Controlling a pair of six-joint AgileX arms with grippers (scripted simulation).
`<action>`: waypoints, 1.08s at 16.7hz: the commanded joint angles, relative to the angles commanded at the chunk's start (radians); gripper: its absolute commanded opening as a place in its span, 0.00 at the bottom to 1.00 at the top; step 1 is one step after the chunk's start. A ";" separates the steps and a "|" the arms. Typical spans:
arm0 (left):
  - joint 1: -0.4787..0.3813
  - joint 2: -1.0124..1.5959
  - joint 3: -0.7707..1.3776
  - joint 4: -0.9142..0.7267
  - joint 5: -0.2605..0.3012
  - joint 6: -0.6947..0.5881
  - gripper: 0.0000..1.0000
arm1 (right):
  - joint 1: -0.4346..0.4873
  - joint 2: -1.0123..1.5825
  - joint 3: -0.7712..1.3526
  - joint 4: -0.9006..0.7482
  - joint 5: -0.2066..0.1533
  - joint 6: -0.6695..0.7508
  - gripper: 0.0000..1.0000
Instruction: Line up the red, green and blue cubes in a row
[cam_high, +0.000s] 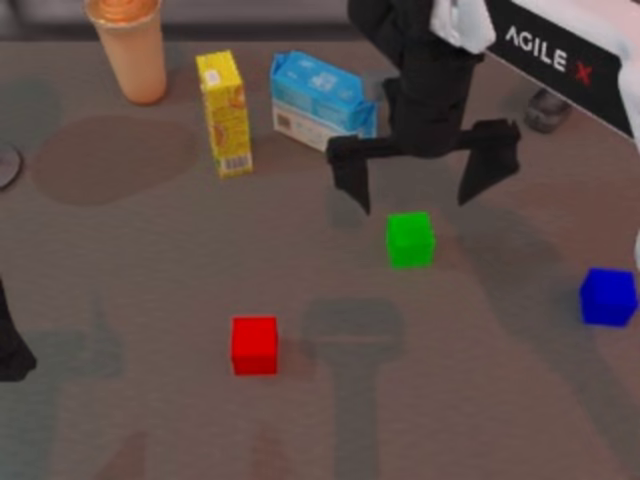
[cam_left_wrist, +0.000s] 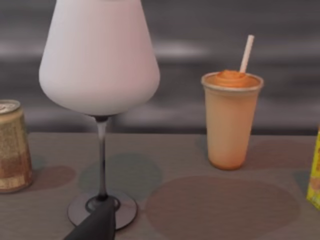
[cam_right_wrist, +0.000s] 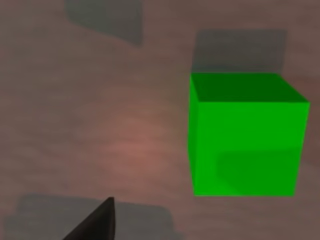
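The green cube (cam_high: 410, 240) sits a little right of the table's middle. My right gripper (cam_high: 414, 200) hangs open just behind and above it, one finger on each side and nothing between them. In the right wrist view the green cube (cam_right_wrist: 247, 135) looms large on the bare table, apart from the one dark fingertip (cam_right_wrist: 102, 220) that shows. The red cube (cam_high: 254, 345) lies toward the front, left of centre. The blue cube (cam_high: 608, 297) rests near the right edge. My left arm (cam_high: 10, 350) is parked at the left edge, with one fingertip (cam_left_wrist: 97, 225) showing off to the side.
Along the back stand an orange drink cup (cam_high: 128, 45), a tall yellow carton (cam_high: 226, 112) and a wide light-blue carton (cam_high: 320, 98). The left wrist view shows a wine glass (cam_left_wrist: 100, 65) close by, a can (cam_left_wrist: 12, 145) and the orange drink (cam_left_wrist: 231, 120).
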 joint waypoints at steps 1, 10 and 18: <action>0.000 0.000 0.000 0.000 0.000 0.000 1.00 | 0.001 0.002 -0.013 0.014 0.000 -0.001 1.00; 0.000 0.000 0.000 0.000 0.000 0.000 1.00 | 0.006 0.043 -0.242 0.283 0.000 0.003 1.00; 0.000 0.000 0.000 0.000 0.000 0.000 1.00 | 0.006 0.043 -0.242 0.283 0.000 0.003 0.62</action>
